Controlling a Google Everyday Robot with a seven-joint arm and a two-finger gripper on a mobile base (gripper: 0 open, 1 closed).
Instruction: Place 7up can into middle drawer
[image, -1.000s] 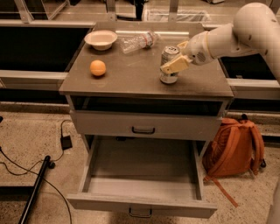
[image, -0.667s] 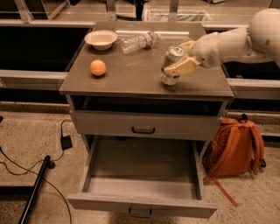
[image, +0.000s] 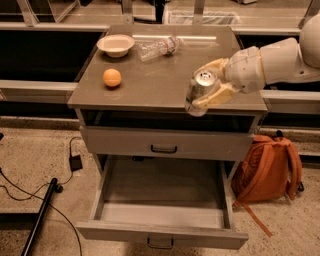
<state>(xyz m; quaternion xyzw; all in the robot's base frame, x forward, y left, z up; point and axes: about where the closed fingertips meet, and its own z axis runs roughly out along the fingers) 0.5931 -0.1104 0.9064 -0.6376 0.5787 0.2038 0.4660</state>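
Observation:
My gripper (image: 206, 89) is shut on the 7up can (image: 199, 91), a small silvery-green can with a silver pull-tab top. It holds the can tilted in the air at the front edge of the cabinet top, right of centre. The arm reaches in from the right. The middle drawer (image: 162, 216) stands pulled open below, its light grey tray bare, with a small dark handle on its front. The can is above the drawer's rear right part.
On the cabinet top (image: 150, 80) lie an orange (image: 112, 77), a white bowl (image: 115, 45) and a clear plastic bottle (image: 156, 47). The upper drawer (image: 165, 143) is shut. An orange backpack (image: 268, 168) leans at the right. Cables and a black pole (image: 40, 212) lie at the left.
The gripper has lifted the can off the cabinet top and carried it forward to the front edge, tilting it. The drawer has stayed open.

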